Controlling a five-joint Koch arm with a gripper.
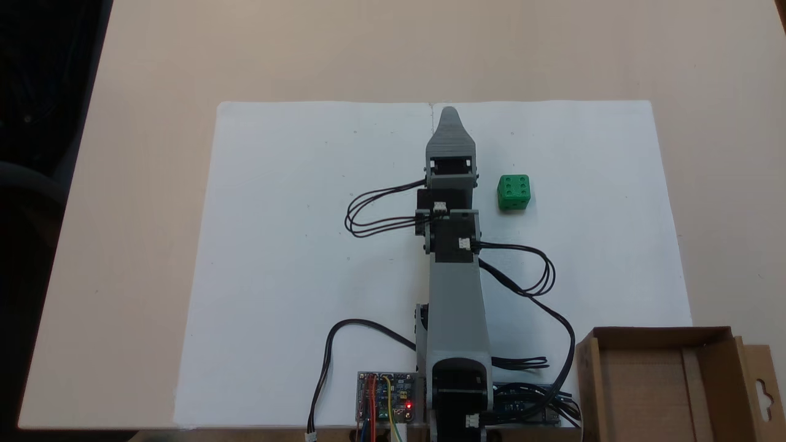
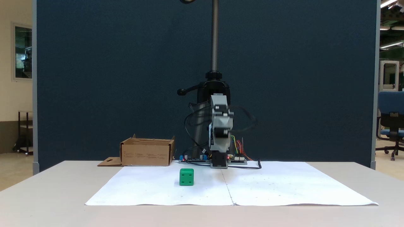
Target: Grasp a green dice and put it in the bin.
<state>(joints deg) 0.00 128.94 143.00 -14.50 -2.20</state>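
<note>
The green dice [image 1: 514, 191] sits on the white paper, a short way right of the arm's wrist in a fixed view from above. From the front it shows as the green dice [image 2: 186, 177], left of the arm [image 2: 219, 132]. My gripper [image 1: 449, 113] points away from the base, and its tip lies beyond the dice and to its left, apart from it. Its jaws lie one over the other, so the gap is hidden. The bin [image 1: 638, 393], a brown cardboard box with nothing inside, stands at the near right corner beside the base; it is also the bin [image 2: 146, 154].
White paper sheets [image 1: 307, 245] cover the middle of the tan table [image 1: 123, 184]. Black cables [image 1: 540, 276] loop off both sides of the arm. A controller board [image 1: 387, 396] sits left of the base. A stand pole [image 2: 215, 34] rises behind the arm, before a dark blue partition.
</note>
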